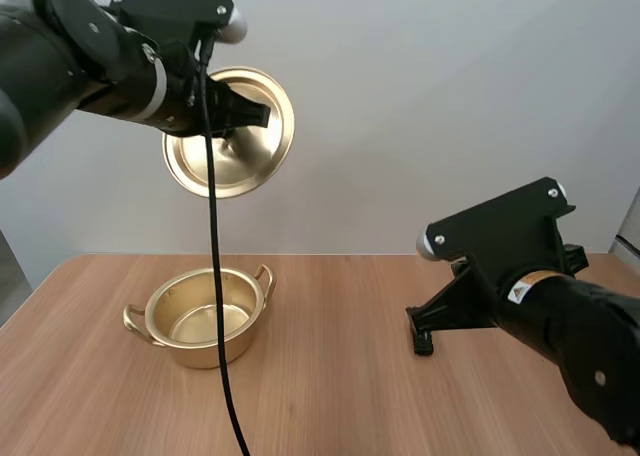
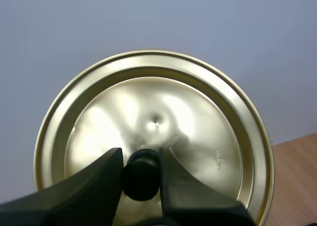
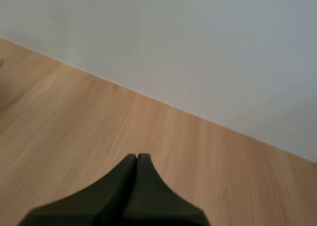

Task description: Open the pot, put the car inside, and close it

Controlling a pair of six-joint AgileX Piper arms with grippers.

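High camera down over table; wrist cameras close on lid, table.

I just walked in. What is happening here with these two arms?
The left gripper pinches the knob of the golden lid and holds it high above the table. The pot stands open below, on the table. The right gripper is shut on nothing, low over the table to the pot's right.

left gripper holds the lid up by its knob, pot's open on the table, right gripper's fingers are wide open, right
Not quite: the right gripper is shut on nothing, as the right wrist view shows. The rest holds: the left gripper pinches the lid by its knob, and the pot stands open on the table.
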